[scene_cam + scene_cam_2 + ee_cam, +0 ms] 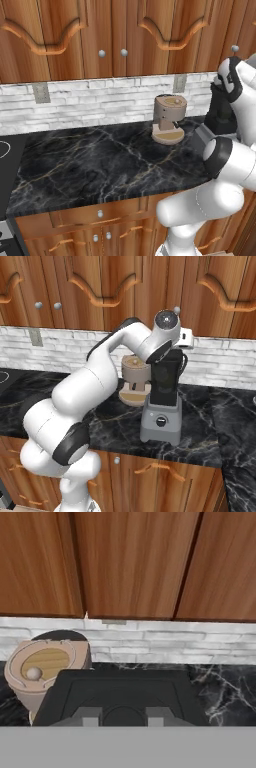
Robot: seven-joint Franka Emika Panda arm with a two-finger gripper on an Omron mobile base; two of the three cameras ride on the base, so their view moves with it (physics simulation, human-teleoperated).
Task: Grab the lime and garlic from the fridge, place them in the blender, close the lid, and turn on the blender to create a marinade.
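Blender: it is stood on the dark marble tabletop, with a grey base, a round black knob and a tall black jar on top.
Lid: a flat black squarish cap is seen on top of the blender's jar, directly below the hand camera.
Jar contents: they cannot be told, since the jar is dark and capped.
Coffee machine: a tan cylinder is placed just behind and left of the blender, against the white brick wall.
Claw: it is held at the blender's top; its jaws are hidden, so open or closed cannot be told.
Right base view: the blender's knob and base are shown in full.
Left base view: the blender is largely covered by the arm.
Hand view: the coffee machine's top is shown from above, left of the lid.
Cabinets: wooden doors are hung above the blender.
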